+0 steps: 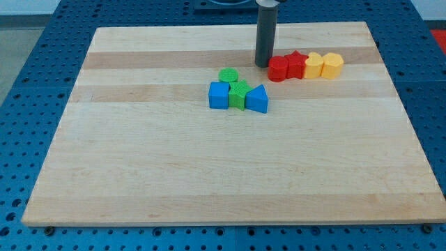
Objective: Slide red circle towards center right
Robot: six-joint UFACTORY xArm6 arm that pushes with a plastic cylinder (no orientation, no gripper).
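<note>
1. Bench [139, 174]: smooth wood, so we expect easy sliding.
2. No gripper here, nothing held; my tip [263, 65] sits just left of the red circle [278, 68], upper right of centre.
3. Looks light, rigid; we'd push its upper-left edge, though the red star [296, 64] crowds its right side.

1. The rod comes down from the view's top edge, right of the middle, and stands upright.
2. It is dark grey and straight, and looks the same width all the way down.
3. My tip [263, 65] sits low at the rod's end, in the upper part of the view.
4. The arm above the rod is cut off by the top edge.
</note>
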